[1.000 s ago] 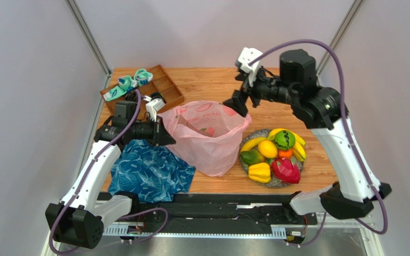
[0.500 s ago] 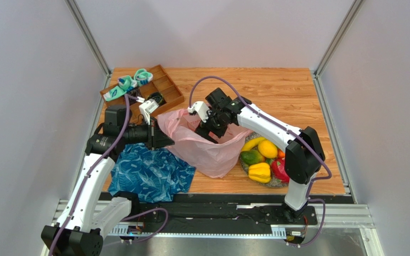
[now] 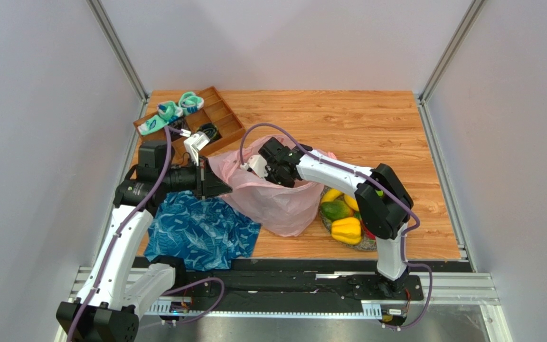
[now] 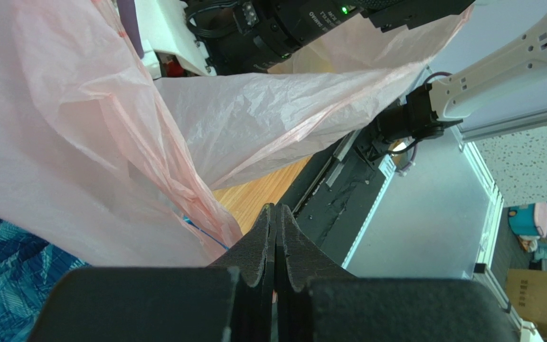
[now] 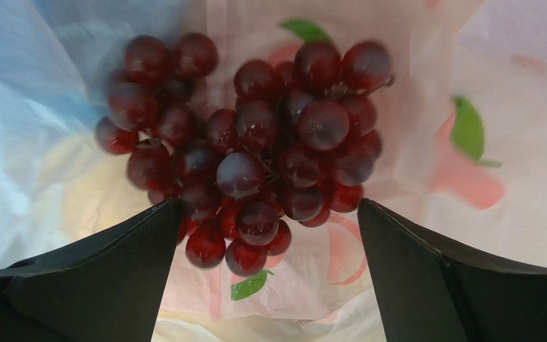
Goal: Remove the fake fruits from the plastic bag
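Observation:
The pale-pink plastic bag (image 3: 283, 203) stands at the table's middle. My left gripper (image 3: 221, 187) is shut on the bag's left rim (image 4: 183, 171) and holds it up. My right gripper (image 3: 273, 171) is down inside the bag's mouth, open; its fingers (image 5: 98, 271) stand wide on either side of a bunch of dark purple grapes (image 5: 255, 157) lying on the bag's floor. On a plate (image 3: 326, 226) at the right lie a yellow pepper (image 3: 346, 230), a mango (image 3: 335, 210) and a banana (image 3: 331, 193); my right arm hides the other fruits there.
A blue leaf-patterned cloth (image 3: 198, 231) lies left of the bag. A wooden tray (image 3: 219, 117) with teal socks (image 3: 173, 110) stands at the back left. The metal rail (image 3: 290, 285) runs along the near edge.
My right arm swung from above the bag's right side down into its mouth and went deeper, gripper open. My left gripper has kept hold of the rim.

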Robot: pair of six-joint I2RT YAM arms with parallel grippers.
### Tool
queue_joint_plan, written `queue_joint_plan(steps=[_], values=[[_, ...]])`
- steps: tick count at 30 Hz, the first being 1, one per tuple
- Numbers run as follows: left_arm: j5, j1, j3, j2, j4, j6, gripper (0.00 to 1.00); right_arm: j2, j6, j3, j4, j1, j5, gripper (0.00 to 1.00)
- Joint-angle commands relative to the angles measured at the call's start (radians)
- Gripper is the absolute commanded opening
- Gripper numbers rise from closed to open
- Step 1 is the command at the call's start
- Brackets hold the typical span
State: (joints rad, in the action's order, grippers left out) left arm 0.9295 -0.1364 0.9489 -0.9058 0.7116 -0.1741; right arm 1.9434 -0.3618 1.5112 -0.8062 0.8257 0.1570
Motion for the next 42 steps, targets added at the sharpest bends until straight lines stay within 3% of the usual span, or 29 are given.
queue_joint_plan(steps=[1,2,4,5,6,8,9,12,17,21,24,26,29,33,38,42], values=[[0.000,0.017,0.002,-0.007,-0.043,0.002,0.00,-0.009,-0.002,-0.031,0.024,-0.005,-0.013,0.99],[-0.003,0.017,0.004,-0.011,-0.046,0.004,0.00,-0.011,-0.014,-0.037,0.047,-0.005,-0.022,0.96],[-0.008,0.020,0.013,-0.022,-0.050,0.005,0.00,-0.012,-0.040,-0.036,0.059,-0.010,-0.034,0.75],[-0.011,0.020,0.017,-0.025,-0.050,0.008,0.00,-0.014,-0.049,-0.020,0.056,-0.014,-0.033,0.64],[-0.015,0.020,0.030,-0.039,-0.052,0.010,0.00,-0.024,-0.051,0.025,0.046,-0.028,-0.007,0.44],[-0.023,0.020,0.050,-0.056,-0.057,0.012,0.00,-0.043,-0.054,0.107,-0.026,-0.046,0.045,0.28],[-0.024,0.020,0.074,-0.082,-0.060,0.012,0.00,-0.060,-0.065,0.151,-0.062,-0.051,0.055,0.14],[-0.024,0.020,0.137,-0.154,-0.078,-0.002,0.00,-0.116,-0.088,0.338,-0.172,-0.077,0.105,0.01],[-0.023,0.017,0.261,-0.275,-0.118,-0.053,0.00,-0.208,-0.083,0.547,-0.237,-0.164,0.257,0.00],[-0.035,-0.002,0.431,-0.424,-0.118,-0.059,0.00,-0.270,-0.062,0.624,-0.197,-0.207,0.266,0.00],[-0.038,-0.028,0.546,-0.505,-0.081,-0.031,0.00,-0.287,-0.052,0.635,-0.177,-0.215,0.266,0.00],[-0.031,-0.045,0.597,-0.524,-0.052,-0.007,0.00,-0.314,-0.023,0.542,-0.127,-0.217,0.256,0.00],[-0.055,-0.058,0.611,-0.519,-0.021,0.016,0.00,-0.337,0.029,0.472,-0.059,-0.218,0.218,0.00],[-0.133,-0.075,0.571,-0.512,-0.003,0.035,0.00,-0.372,0.058,0.530,-0.054,-0.269,0.204,0.00],[-0.210,-0.075,0.525,-0.504,-0.029,0.048,0.00,-0.437,-0.002,0.629,-0.189,-0.342,0.177,0.00],[-0.280,-0.075,0.527,-0.513,-0.024,0.084,0.00,-0.526,-0.026,0.603,-0.287,-0.375,0.132,0.00]])
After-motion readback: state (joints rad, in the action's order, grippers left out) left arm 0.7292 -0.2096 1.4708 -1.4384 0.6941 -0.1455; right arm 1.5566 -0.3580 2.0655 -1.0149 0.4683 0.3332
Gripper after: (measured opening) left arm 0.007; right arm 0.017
